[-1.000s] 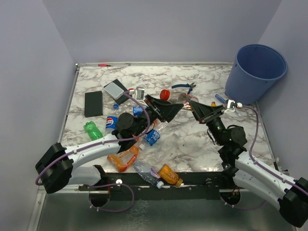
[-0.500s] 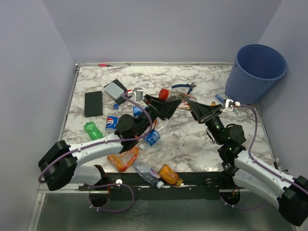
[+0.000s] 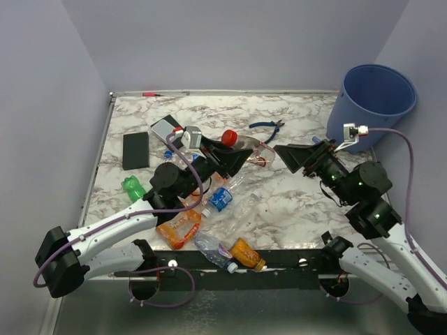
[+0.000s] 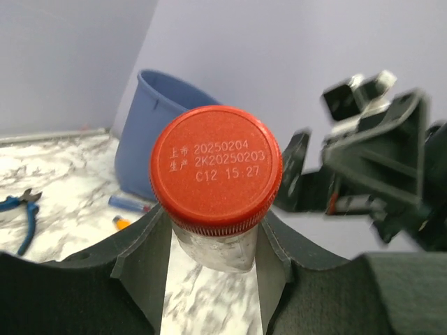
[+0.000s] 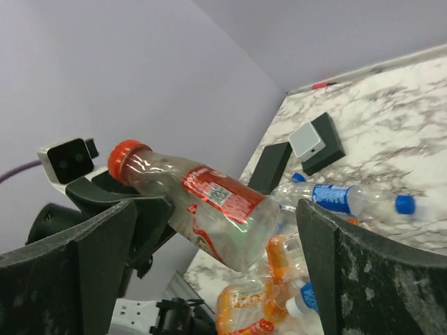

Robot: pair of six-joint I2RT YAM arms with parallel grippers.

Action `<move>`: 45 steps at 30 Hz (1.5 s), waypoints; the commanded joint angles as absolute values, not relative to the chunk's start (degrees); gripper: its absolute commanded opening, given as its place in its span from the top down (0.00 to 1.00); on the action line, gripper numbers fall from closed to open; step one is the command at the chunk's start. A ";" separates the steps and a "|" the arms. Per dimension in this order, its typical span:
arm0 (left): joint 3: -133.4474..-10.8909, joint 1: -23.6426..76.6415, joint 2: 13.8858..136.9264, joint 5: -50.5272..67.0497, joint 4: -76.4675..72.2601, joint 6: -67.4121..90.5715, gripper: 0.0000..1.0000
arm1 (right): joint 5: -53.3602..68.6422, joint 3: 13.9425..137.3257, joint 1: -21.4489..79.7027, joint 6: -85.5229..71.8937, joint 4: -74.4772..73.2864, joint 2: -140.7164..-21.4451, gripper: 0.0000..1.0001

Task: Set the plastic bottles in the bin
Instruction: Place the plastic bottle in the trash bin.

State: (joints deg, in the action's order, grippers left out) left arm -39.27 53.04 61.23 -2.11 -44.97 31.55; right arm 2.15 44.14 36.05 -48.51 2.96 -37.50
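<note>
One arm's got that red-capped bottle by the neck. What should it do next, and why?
Probably pass the red-capped bottle to the right gripper. The left gripper is shut on its neck with it off the table, the right gripper stands open, holding nothing, and the bin is at the far right.

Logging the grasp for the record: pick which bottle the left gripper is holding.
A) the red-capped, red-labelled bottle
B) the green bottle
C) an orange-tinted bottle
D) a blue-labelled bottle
A: the left gripper is closed on the neck of the red-capped bottle, holding it above the table, while the green bottle lies on the marble.
</note>
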 commanded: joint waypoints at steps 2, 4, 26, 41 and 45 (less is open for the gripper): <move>-47.60 48.66 58.81 26.51 -17.26 20.33 1.00 | 3.82 56.20 36.37 -27.35 -22.29 -36.98 0.00; -50.20 48.51 60.47 39.50 -12.24 19.93 1.00 | 7.67 60.18 36.34 -23.49 -24.50 -38.29 0.01; -60.76 48.43 70.12 52.83 1.03 20.92 1.00 | 32.36 73.55 36.36 -14.24 -36.48 -54.25 0.18; -63.62 48.38 70.72 47.86 2.65 20.33 1.00 | 34.77 70.75 36.38 -18.24 -35.24 -56.32 0.32; -63.64 48.42 70.41 47.47 2.64 20.26 1.00 | 34.10 69.79 36.32 -19.25 -34.29 -56.86 0.40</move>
